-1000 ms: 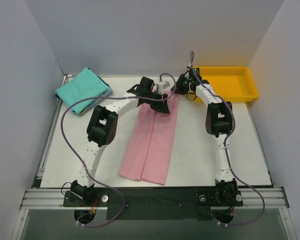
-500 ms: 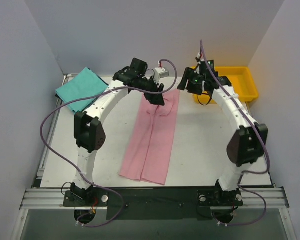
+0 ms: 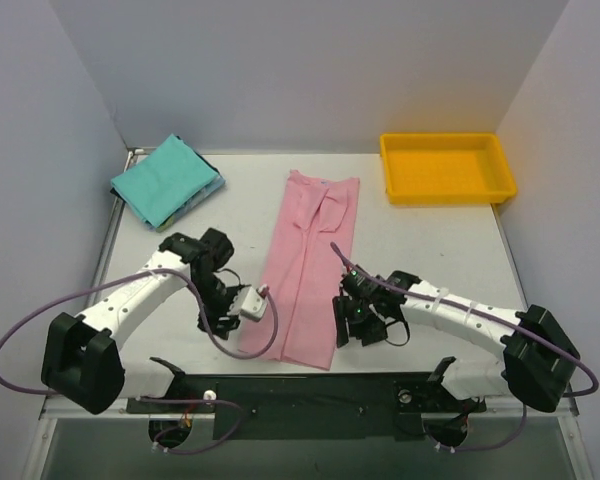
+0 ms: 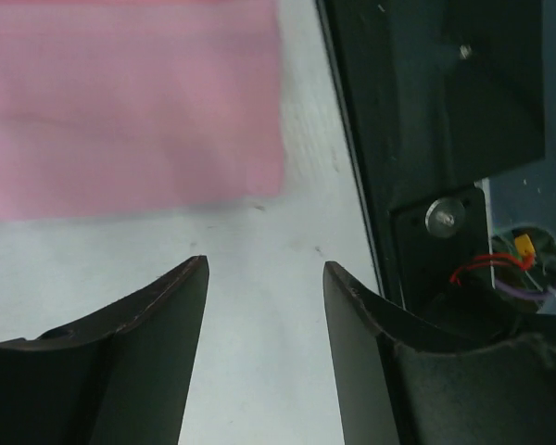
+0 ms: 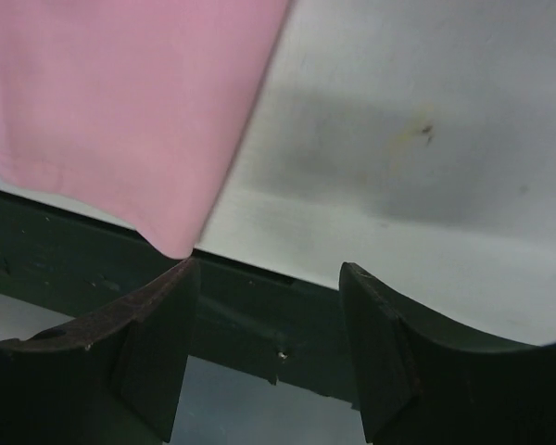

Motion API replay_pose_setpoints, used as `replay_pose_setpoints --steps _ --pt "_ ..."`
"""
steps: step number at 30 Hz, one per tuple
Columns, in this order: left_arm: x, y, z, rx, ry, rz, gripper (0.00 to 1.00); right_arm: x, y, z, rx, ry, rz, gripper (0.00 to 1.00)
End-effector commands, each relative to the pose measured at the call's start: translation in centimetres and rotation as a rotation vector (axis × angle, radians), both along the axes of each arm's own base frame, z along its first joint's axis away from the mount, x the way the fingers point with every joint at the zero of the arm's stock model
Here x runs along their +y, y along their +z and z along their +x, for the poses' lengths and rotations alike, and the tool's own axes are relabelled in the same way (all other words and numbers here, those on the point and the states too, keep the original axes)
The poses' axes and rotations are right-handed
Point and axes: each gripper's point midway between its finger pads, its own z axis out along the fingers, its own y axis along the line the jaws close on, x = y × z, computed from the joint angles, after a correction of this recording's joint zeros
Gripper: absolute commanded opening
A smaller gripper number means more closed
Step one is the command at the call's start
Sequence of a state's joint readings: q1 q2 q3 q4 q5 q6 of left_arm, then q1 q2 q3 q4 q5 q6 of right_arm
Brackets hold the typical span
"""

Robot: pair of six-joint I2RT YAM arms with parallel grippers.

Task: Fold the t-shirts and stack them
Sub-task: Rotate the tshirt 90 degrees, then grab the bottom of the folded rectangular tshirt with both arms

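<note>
Tabletop [image 3: 430, 250] is showing either side of the pink t-shirt [image 3: 305, 270]; left gripper [image 4: 264, 267] and right gripper [image 5: 269, 267] are hovering beside its near corners, jaws apart, gripping nothing.

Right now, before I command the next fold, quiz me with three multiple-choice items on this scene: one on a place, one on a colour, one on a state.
1. Where on the white table does the yellow plastic tray sit?
A) far right corner
B) far left corner
C) near edge, centre

2. What colour is the long folded cloth t-shirt lying mid-table?
A) white
B) light pink
C) black

3. How does the left gripper stand?
A) shut on the t-shirt
B) shut on the tray
C) open and empty

Answers:
1 A: the top view shows it at the far right.
2 B: it is pink in all three views.
3 C: its wrist view shows the jaws apart with bare table between.
</note>
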State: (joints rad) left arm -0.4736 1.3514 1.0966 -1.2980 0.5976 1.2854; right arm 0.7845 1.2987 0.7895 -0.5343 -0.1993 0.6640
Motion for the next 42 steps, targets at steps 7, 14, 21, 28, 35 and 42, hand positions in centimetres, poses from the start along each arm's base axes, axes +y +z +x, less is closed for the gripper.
replay_pose_setpoints --steps 7,14,21,28,35,42 --pt "0.6 -6.9 -1.3 -0.296 -0.248 -0.033 0.72 4.2 -2.4 -4.7 0.076 -0.066 0.103 0.55" --pt "-1.7 -9.2 -1.6 -0.316 -0.275 -0.061 0.69 4.9 -4.2 -5.8 0.157 -0.045 0.085 0.52" --pt "-1.4 -11.3 -0.8 -0.384 -0.311 -0.017 0.53 5.0 -5.3 -5.9 0.184 -0.033 0.075 0.15" --pt "-2.3 -10.3 -2.7 -0.305 -0.284 -0.019 0.10 4.3 -4.1 -5.4 0.153 -0.059 0.113 0.00" --pt "-4.9 -3.9 -6.2 -0.048 -0.082 -0.065 0.00 3.1 0.4 -7.2 0.159 -0.021 0.155 0.00" --pt "-7.0 -0.5 -1.6 -0.002 0.193 -0.116 0.00 2.7 4.8 -1.7 0.117 -0.076 0.302 0.00"
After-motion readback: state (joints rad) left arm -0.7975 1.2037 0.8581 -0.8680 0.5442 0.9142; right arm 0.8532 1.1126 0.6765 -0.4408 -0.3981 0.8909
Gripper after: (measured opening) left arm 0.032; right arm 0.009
